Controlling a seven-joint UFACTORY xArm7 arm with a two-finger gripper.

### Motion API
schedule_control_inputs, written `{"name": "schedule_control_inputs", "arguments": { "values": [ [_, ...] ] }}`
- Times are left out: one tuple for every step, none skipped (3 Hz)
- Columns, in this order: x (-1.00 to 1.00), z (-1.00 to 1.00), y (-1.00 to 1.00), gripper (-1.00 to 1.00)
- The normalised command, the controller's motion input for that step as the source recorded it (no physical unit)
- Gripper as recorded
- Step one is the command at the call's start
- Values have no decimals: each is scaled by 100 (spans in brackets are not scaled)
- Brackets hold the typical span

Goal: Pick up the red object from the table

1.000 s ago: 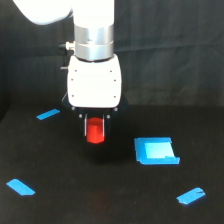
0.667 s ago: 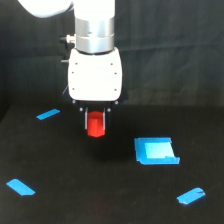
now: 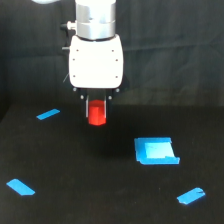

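The two short fingers (image 3: 88, 106) of the gripper (image 3: 97, 109) were closed on the small bright red-orange block (image 3: 97, 114), one finger showing as a thin light grey strip down each side of the block's upper part. The block hung upright between them, its lower half below the fingertips, and it was clear of the broad matte black table (image 3: 75, 165) (dark surface showed beneath its bottom edge). Above the fingers sat the white, rounded, box-shaped gripper body (image 3: 96, 62), and above that the silver-grey cylindrical wrist of the arm (image 3: 96, 19), which ran out of the top of the view.

The held block was over the far part of the table, near its back edge and somewhat toward the exterior view's left of centre.

Four blue flat pieces lay on the table, all well apart from the block. A small blue strip (image 3: 48, 114) lay near the back edge toward the exterior view's left, at about the block's height in the picture. A larger, roughly square light blue piece (image 3: 156, 150) with a darker blue border lay toward the exterior view's right, nearer the middle of the surface. Another small blue strip (image 3: 20, 187) lay near the front left corner, and a fourth (image 3: 190, 196) near the front right corner.
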Motion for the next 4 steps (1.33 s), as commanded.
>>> {"name": "schedule_control_inputs", "arguments": {
  "values": [
    [-2,31,4,-99],
    [2,8,-2,-90],
    [8,1,0,-92],
    [11,5,0,-90]
  ]
}}
